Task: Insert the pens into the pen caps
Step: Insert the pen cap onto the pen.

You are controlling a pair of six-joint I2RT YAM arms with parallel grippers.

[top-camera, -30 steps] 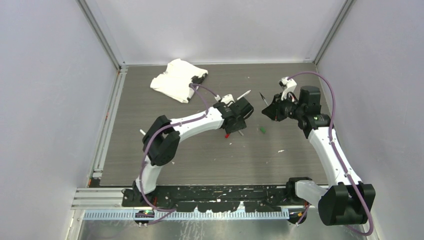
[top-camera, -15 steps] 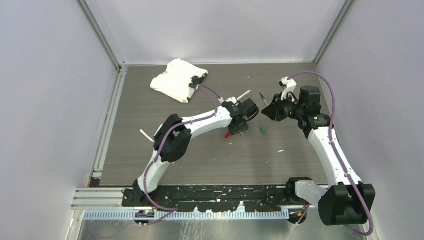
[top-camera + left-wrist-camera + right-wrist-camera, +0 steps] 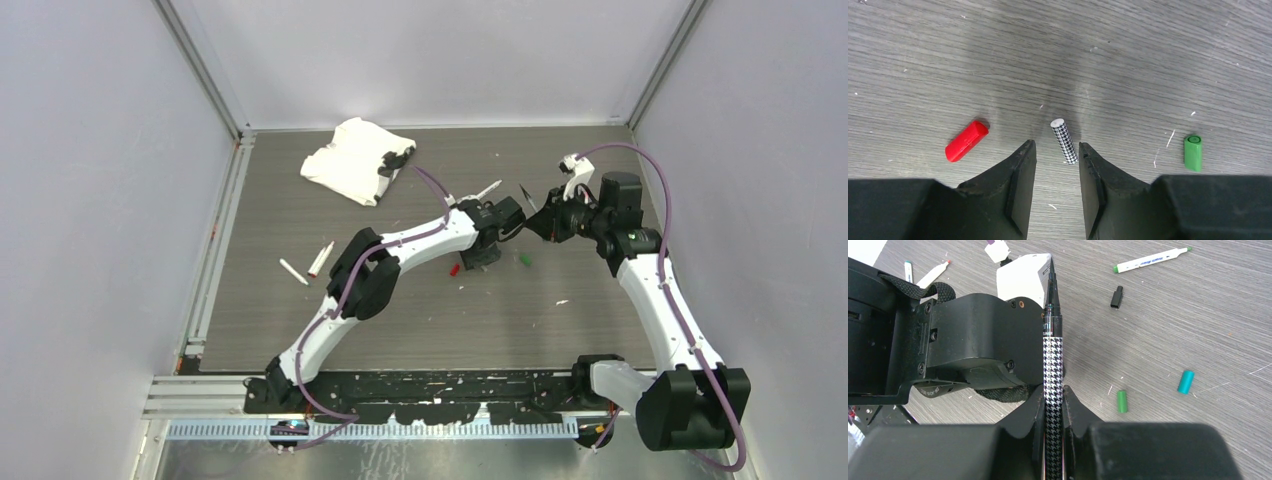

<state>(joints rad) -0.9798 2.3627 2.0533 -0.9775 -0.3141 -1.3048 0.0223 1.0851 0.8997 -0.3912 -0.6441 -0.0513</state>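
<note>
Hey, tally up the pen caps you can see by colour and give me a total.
red cap: 1
green cap: 1
teal cap: 1
black cap: 1
houndstooth cap: 1
total: 5

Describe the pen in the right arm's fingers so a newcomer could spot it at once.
Start at the right arm, on the table's right side. Its fingers clamp one slim pen. Unlike the white markers lying around, its barrel is black-and-white houndstooth.

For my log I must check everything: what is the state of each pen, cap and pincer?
Checked pen: uncapped, gripped.
Right pincer: shut on checked pen.
Left pincer: open.
Checked cap: loose between left pincer's fingers.
Red cap: lying loose.
Green cap: lying loose.
Green-tipped pen: uncapped.
</note>
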